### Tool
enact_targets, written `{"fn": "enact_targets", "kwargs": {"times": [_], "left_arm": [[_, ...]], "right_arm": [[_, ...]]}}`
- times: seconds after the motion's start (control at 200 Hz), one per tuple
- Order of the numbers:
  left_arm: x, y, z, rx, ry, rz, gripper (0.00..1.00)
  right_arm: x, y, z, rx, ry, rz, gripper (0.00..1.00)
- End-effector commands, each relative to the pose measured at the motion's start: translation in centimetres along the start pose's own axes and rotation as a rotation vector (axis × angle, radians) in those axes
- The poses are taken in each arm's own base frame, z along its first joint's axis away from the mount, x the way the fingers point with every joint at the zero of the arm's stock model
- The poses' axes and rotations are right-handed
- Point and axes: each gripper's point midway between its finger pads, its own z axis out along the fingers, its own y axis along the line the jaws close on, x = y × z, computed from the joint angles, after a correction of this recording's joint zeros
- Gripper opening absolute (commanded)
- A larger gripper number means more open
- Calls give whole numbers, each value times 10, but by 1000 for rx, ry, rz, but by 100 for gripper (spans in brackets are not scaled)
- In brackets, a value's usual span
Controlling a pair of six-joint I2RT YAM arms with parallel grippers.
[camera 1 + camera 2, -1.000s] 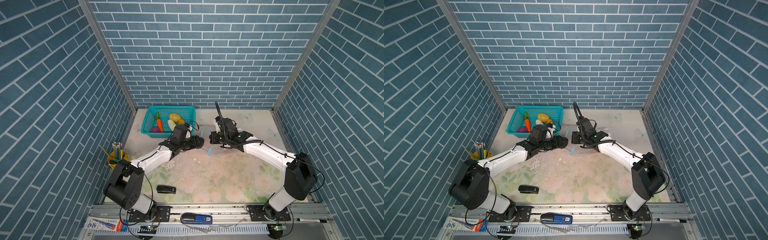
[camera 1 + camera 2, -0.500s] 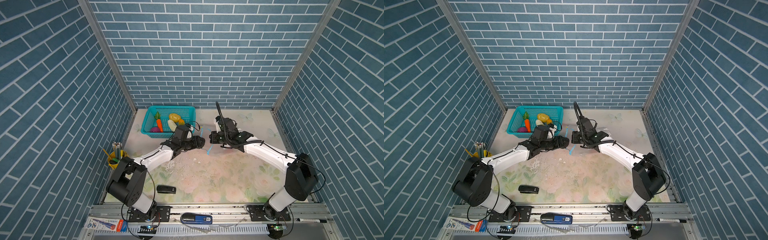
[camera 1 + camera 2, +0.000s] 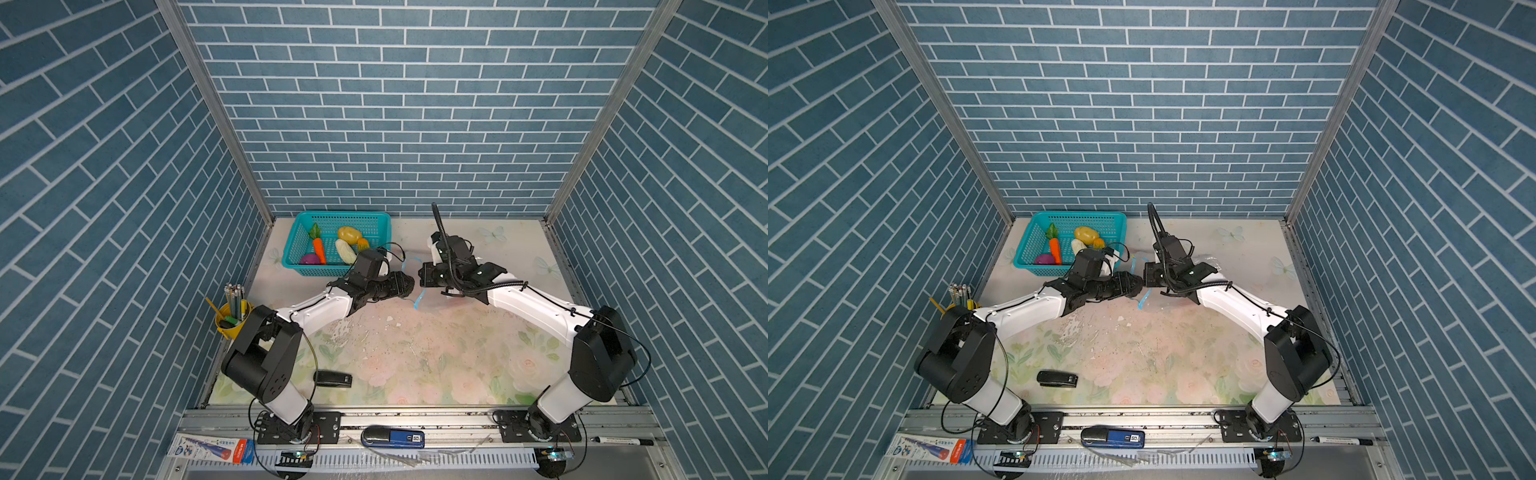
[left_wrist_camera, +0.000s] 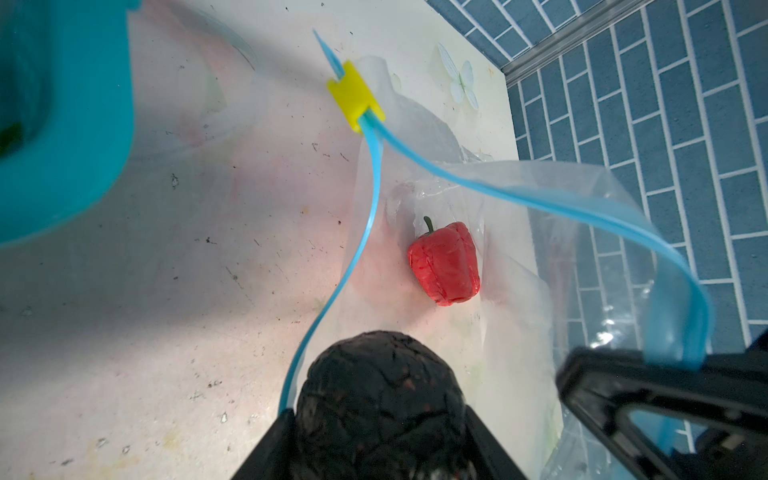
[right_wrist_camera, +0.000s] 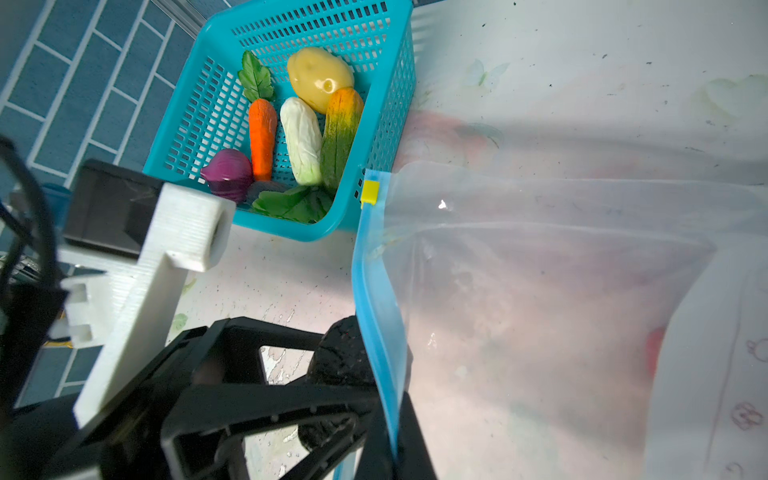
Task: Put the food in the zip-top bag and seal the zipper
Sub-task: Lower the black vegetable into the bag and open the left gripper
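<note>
Right gripper (image 3: 422, 277) is clamped tight on the zipper (image 4: 519, 195), holding up the upper lip of the zip-top bag (image 5: 540, 270). The bag lies mid-worktop (image 3: 415, 353) toward the back edge, just beside the teal basket (image 5: 386, 124). Left gripper (image 3: 408, 286) grips a dark lumpy food piece (image 4: 378, 390) at the open mouth. A red pepper (image 4: 444, 262) lies inside the bag.

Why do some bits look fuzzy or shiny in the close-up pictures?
Left wrist view: the basket is a close, out-of-focus teal blur, while the pepper inside the bag is sharp. Right wrist view: the bag looks milky, the pepper behind it only a red smear, and the potato carries a bright glare spot.
</note>
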Motion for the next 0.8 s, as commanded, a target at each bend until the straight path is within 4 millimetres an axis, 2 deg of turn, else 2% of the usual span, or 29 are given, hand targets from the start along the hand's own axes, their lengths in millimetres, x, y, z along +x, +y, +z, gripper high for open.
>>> {"fn": "enact_targets", "kwargs": {"times": [0.0, 0.285, 0.795], "left_arm": [[-1, -6, 4, 10, 9, 33, 47], [1, -3, 7, -2, 20, 36, 50], [1, -1, 7, -14, 20, 40, 65]], "right_arm": [[0, 0, -4, -11, -8, 29, 0], [0, 0, -3, -11, -6, 27, 0], [1, -1, -3, -8, -2, 26, 0]]}}
